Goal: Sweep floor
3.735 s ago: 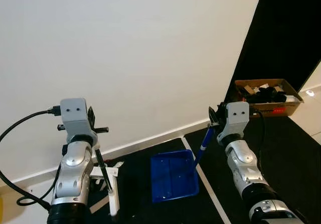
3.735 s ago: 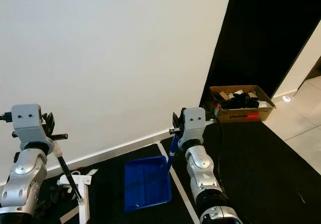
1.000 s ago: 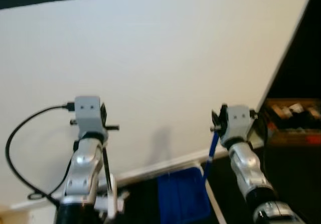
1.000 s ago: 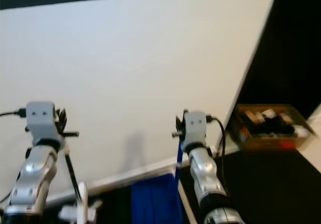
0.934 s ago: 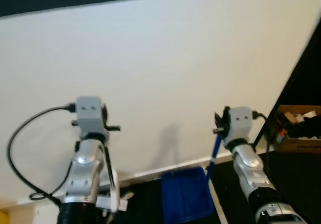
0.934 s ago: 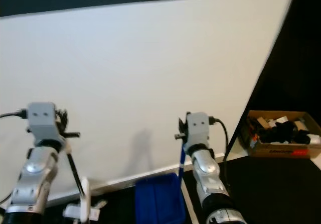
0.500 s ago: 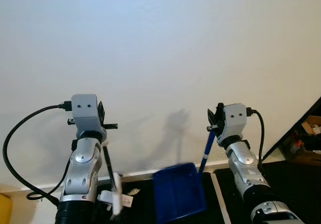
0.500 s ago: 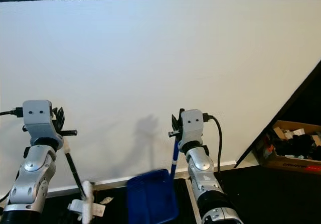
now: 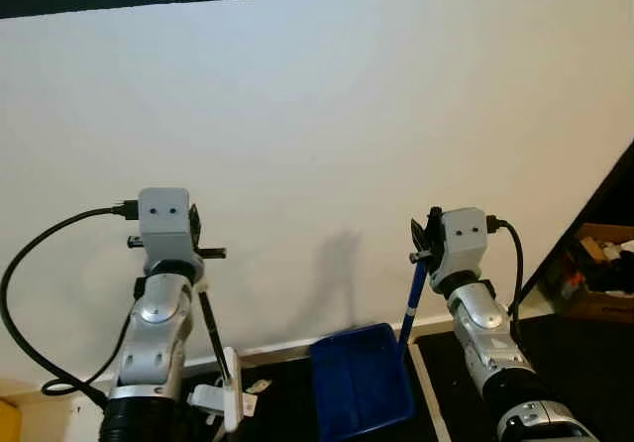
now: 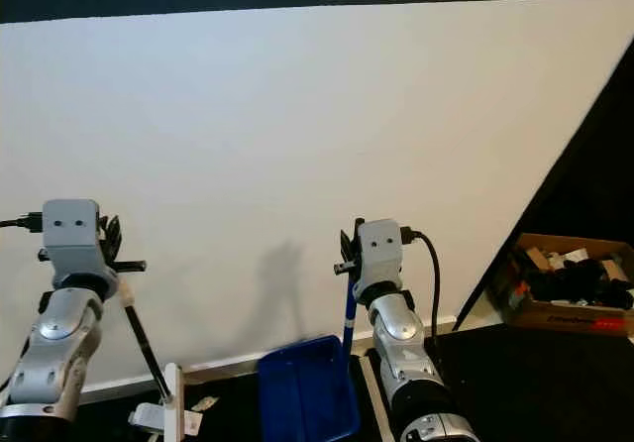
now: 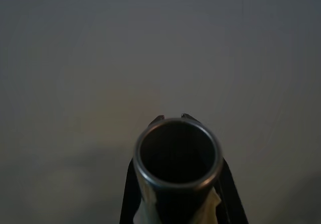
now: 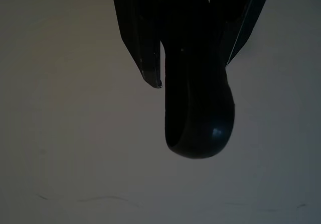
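Wall [image 9: 327, 115], plain and off-white, stands close before the robot in the left eye view, a pale skirting strip along its foot and dark floor [image 9: 555, 363] below. The left gripper [image 9: 195, 236] is raised near the wall and clamped on the black handle of a broom [image 9: 210, 335], which slants down to a white head [image 9: 226, 400] by the skirting; a small scrap of paper lies beside that head. The right gripper [image 9: 428, 241] is closed on the blue handle of a dustpan [image 9: 363, 383], whose blue tray hangs low by the skirting between the two arms. A cardboard box [image 9: 599, 283] of dark oddments sits on the floor at far right.

In the right eye view the same box [image 10: 570, 298] carries red print on its side, too small to read.

The left wrist view, dim, looks down the open round end of the broom's tube [image 11: 177, 156], held between the black fingers [image 11: 231, 194].

The right wrist view shows the rounded dark handle end [image 12: 198, 108] gripped between two black fingers [image 12: 138, 33], the wall behind.
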{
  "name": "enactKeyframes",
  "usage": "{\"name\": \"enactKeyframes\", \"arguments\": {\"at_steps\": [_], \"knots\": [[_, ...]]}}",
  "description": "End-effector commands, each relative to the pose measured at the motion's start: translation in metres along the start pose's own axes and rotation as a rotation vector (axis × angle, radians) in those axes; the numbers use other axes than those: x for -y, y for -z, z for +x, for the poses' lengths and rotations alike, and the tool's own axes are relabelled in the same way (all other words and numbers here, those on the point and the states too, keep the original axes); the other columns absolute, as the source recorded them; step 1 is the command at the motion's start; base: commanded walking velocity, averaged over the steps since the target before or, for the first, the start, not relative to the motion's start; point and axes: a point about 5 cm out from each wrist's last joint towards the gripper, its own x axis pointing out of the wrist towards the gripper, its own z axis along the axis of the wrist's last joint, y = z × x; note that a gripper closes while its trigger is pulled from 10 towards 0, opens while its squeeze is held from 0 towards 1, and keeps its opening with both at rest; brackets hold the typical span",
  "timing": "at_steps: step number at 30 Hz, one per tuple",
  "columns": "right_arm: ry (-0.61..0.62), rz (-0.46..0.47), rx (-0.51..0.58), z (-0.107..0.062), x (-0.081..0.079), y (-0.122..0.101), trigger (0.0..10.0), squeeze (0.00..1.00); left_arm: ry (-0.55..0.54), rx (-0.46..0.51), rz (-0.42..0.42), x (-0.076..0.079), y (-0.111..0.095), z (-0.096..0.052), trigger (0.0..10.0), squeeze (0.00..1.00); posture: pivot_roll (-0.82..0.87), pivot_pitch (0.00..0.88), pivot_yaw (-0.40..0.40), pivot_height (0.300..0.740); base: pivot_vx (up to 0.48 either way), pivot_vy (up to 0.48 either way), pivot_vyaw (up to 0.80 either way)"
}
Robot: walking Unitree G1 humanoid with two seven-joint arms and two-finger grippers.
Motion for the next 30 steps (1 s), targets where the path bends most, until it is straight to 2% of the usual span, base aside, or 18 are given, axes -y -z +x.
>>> {"name": "enactKeyframes", "arguments": {"at_steps": [1,5,6,8,9,10,11,12,13,15,19,20,26,28,30], "knots": [[0.012,-0.002,0.039,-0.001,0.002,-0.005,10.0,0.00,-0.034,0.032,0.104,-0.021,-0.006,0.002,10.0,0.00,0.11,0.108,0.041,0.740,0.000,0.000,0.00],[0.014,-0.017,0.031,-0.004,0.004,-0.002,10.0,0.00,-0.034,0.056,0.186,-0.042,-0.013,0.004,10.0,0.00,0.12,0.129,0.052,0.740,0.000,0.000,0.00],[0.014,-0.017,0.031,-0.004,0.004,-0.002,10.0,0.00,-0.034,0.056,0.186,-0.042,-0.013,0.004,10.0,0.00,0.12,0.129,0.052,0.740,0.000,0.000,0.00],[0.027,-0.026,0.013,-0.007,0.007,0.003,10.0,0.00,-0.047,0.071,0.216,-0.066,-0.024,0.009,10.0,0.00,0.14,0.161,0.070,0.740,0.000,0.000,0.00],[0.027,-0.026,0.013,-0.007,0.007,0.003,10.0,0.00,-0.047,0.071,0.216,-0.066,-0.024,0.009,10.0,0.00,0.14,0.161,0.070,0.740,0.000,0.000,0.00],[0.039,-0.024,0.003,-0.009,0.009,0.007,10.0,0.00,-0.067,0.066,0.242,-0.083,-0.031,0.012,10.0,0.00,0.15,0.175,0.079,0.740,0.000,0.000,0.00],[0.042,-0.021,0.000,-0.010,0.009,0.008,10.0,0.00,-0.077,0.063,0.252,-0.089,-0.033,0.014,10.0,0.00,0.15,0.175,0.079,0.740,0.000,0.000,0.00],[0.042,-0.021,0.000,-0.010,0.009,0.008,10.0,0.00,-0.077,0.063,0.252,-0.089,-0.033,0.014,10.0,0.00,0.15,0.175,0.079,0.740,0.000,0.000,0.00],[0.042,-0.021,0.001,-0.009,0.008,0.008,10.0,0.00,-0.117,0.056,0.287,-0.102,-0.035,0.015,10.0,0.00,0.16,0.192,0.083,0.740,0.000,0.000,0.00],[0.031,-0.032,0.009,-0.007,0.005,0.006,10.0,0.00,-0.148,0.035,0.317,-0.114,-0.033,0.015,10.0,0.00,0.17,0.204,0.082,0.740,0.000,0.000,0.00],[0.016,-0.052,0.020,-0.003,0.002,0.003,10.0,0.00,-0.159,0.009,0.336,-0.126,-0.030,0.013,10.0,0.00,0.17,0.221,0.077,0.740,0.000,0.000,0.00],[0.001,-0.081,0.041,0.003,0.000,-0.004,10.0,0.00,-0.164,0.001,0.336,-0.136,-0.028,0.010,10.0,0.00,0.17,0.242,0.065,0.740,0.000,0.000,0.00],[-0.013,-0.121,0.077,0.010,0.000,-0.013,10.0,0.00,-0.162,0.013,0.310,-0.143,-0.025,0.011,10.0,0.00,0.17,0.266,0.043,0.740,0.000,0.000,0.00],[-0.005,-0.133,0.112,0.012,0.001,-0.020,10.0,0.00,-0.160,0.036,0.242,-0.142,-0.024,0.014,10.0,0.00,0.15,0.284,0.024,0.740,0.000,0.000,0.00],[0.001,-0.131,0.135,0.013,0.003,-0.025,10.0,0.00,-0.170,0.041,0.234,-0.142,-0.022,0.016,10.0,0.00,0.14,0.290,0.019,0.740,0.000,0.000,0.00]]}}
